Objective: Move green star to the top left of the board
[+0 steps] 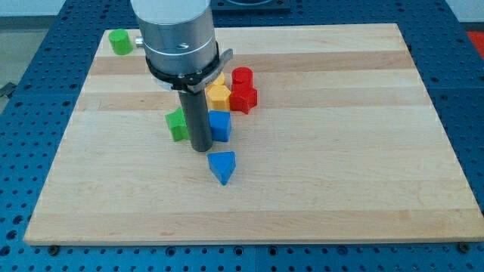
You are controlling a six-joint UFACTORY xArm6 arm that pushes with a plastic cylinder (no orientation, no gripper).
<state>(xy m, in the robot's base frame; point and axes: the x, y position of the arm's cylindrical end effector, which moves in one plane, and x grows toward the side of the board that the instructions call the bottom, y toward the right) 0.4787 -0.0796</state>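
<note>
The green star (177, 125) lies left of the board's middle, partly hidden by the dark rod. My tip (201, 148) rests on the board just to the star's right and slightly below it, between the star and a blue cube (221, 126). The wooden board (340, 174) fills the view; its top left corner holds a green cylinder (119, 41).
A blue triangular block (222, 166) lies below the tip. Above the blue cube sit a yellow block (218, 95), a second yellow block (219, 78) mostly hidden by the arm, a red cylinder (242, 75) and a red star-like block (244, 98).
</note>
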